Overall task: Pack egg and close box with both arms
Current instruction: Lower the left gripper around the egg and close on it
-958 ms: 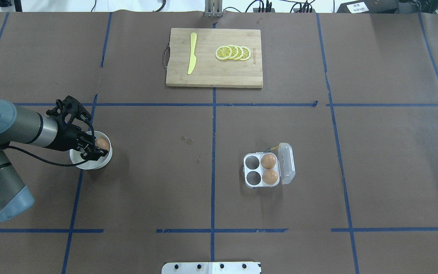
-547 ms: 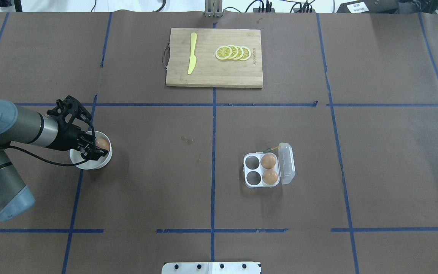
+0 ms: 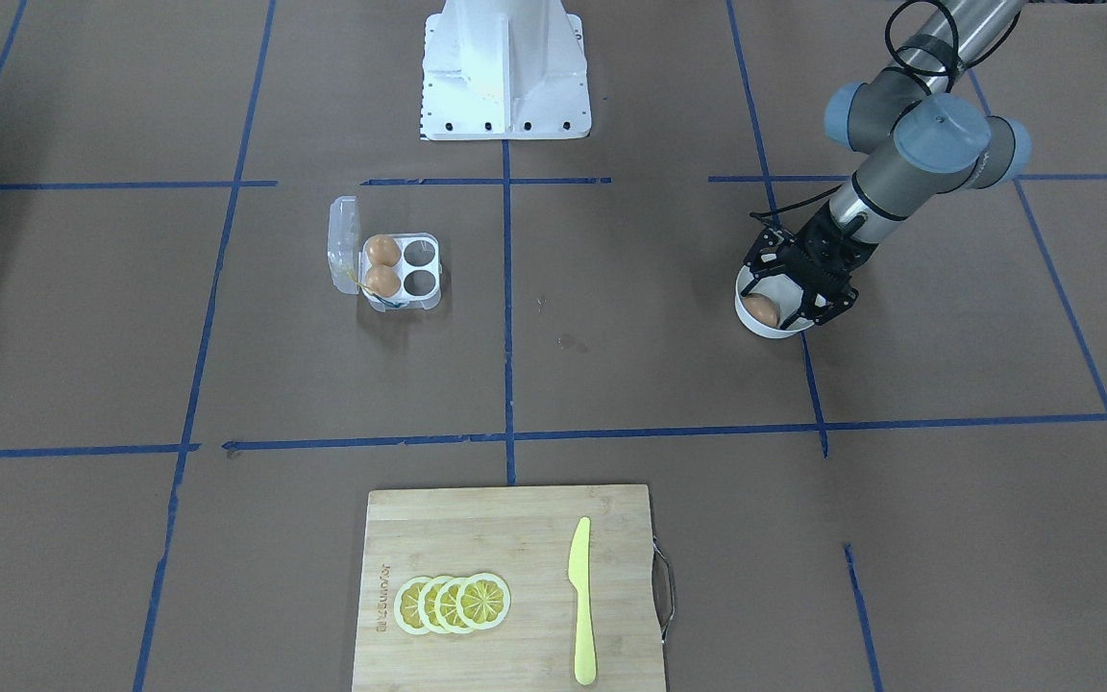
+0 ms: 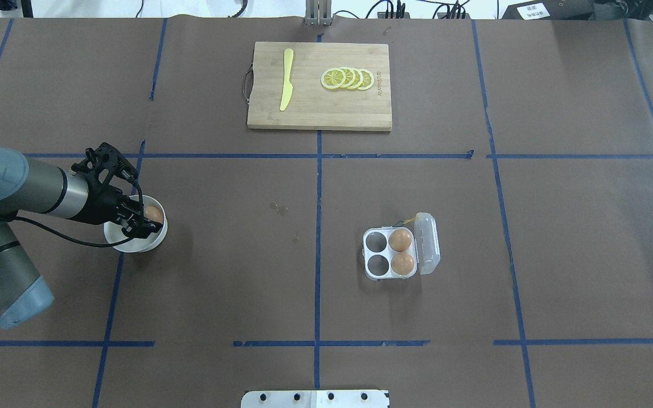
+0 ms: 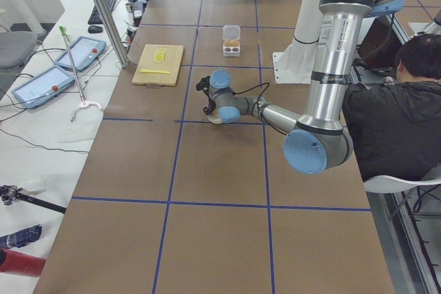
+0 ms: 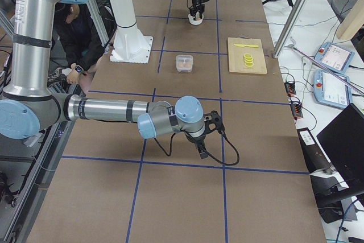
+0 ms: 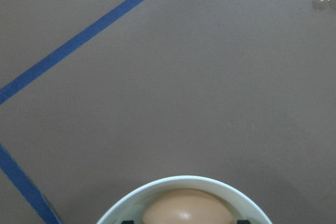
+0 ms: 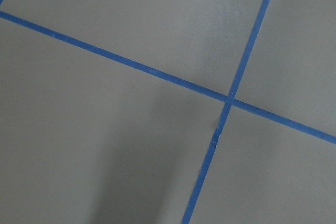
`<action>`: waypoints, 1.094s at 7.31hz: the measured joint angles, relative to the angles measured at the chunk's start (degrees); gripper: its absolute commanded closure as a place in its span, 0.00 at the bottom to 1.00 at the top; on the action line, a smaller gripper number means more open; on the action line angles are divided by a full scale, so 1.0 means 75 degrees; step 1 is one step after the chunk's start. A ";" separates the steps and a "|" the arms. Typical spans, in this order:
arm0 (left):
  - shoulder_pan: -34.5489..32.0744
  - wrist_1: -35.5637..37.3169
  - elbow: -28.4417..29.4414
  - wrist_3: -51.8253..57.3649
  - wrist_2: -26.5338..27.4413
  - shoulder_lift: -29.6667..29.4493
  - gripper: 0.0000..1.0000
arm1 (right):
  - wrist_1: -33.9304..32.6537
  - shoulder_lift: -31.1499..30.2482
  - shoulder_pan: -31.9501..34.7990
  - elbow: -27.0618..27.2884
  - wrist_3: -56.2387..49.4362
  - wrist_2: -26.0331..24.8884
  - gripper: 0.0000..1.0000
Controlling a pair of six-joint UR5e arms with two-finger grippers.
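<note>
The egg point(image 4: 153, 214) lies in a round white bowl point(image 4: 134, 246) at the table's left; it also shows in the front view point(image 3: 758, 308) and the left wrist view point(image 7: 185, 208). My left gripper point(image 4: 146, 224) reaches down into the bowl, open, a finger on either side of the egg with a small gap. The box point(image 4: 374, 276) stands right of centre with its clear lid point(image 4: 427, 243) swung open; two brown eggs point(image 4: 399, 239) fill its right cells and the left cells are empty. My right gripper point(image 6: 202, 149) shows only in the right side view, low over bare table; it is open.
A wooden cutting board point(image 4: 319, 107) at the far centre carries a yellow knife point(image 4: 286, 79) and lemon slices point(image 4: 347, 78). The white pedestal base point(image 3: 505, 72) stands on the robot's side. A seated person point(image 5: 396, 115) is beside the table.
My left arm has stayed still over the bowl. The egg, the bowl and the box have not moved.
</note>
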 measured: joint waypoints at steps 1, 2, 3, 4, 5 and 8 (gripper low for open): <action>0.0010 -0.0002 0.0017 -0.0056 0.0003 -0.0011 0.29 | 0.0000 -0.0002 0.0000 0.0000 0.0000 0.0000 0.00; 0.0023 -0.0007 0.0027 -0.0087 0.0008 -0.0015 0.30 | 0.0000 -0.0003 0.0000 0.0000 0.0000 0.0000 0.00; 0.0038 -0.0010 0.0031 -0.0099 0.0011 -0.0018 0.33 | 0.0000 -0.0003 0.0000 0.0000 0.0000 0.0000 0.00; 0.0042 -0.0011 0.0034 -0.0103 0.0015 -0.0025 0.41 | 0.0000 -0.0004 0.0000 0.0000 0.0000 0.0000 0.00; 0.0045 -0.0012 0.0034 -0.0102 0.0017 -0.0031 0.49 | 0.0000 -0.0007 0.0000 0.0000 0.0000 0.0000 0.00; 0.0043 -0.0014 -0.0029 -0.0069 0.0010 0.0009 0.57 | 0.0000 -0.0008 0.0000 0.0000 0.0000 0.0000 0.00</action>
